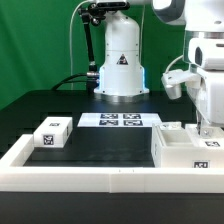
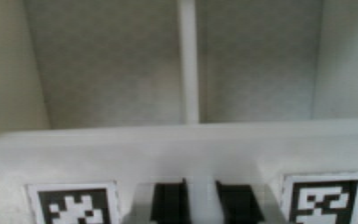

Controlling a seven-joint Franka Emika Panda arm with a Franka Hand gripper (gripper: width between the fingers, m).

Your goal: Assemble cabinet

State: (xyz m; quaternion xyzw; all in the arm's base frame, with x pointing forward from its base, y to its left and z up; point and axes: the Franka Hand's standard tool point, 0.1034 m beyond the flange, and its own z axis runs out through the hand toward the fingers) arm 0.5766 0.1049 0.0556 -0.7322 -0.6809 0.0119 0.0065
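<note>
The cabinet (image 1: pixel 185 150) is a large white box with tags, standing on the black mat at the exterior view's right. My gripper (image 1: pixel 208 127) reaches down onto its far right part. In the wrist view the cabinet (image 2: pixel 105 90) fills the upper part of the frame, showing pale inner walls with a white divider. Below them is a separate white panel carrying two tags. My gripper (image 2: pixel 202 205) shows two dark fingers (image 2: pixel 171 205) standing close on either side of the thin white handle of this panel, between the two tags.
A small white tagged block (image 1: pixel 51 133) lies on the mat at the exterior view's left. The marker board (image 1: pixel 121 121) lies at the back middle, in front of a white robot base (image 1: pixel 120 65). A long white rail (image 1: pixel 90 178) borders the table's front.
</note>
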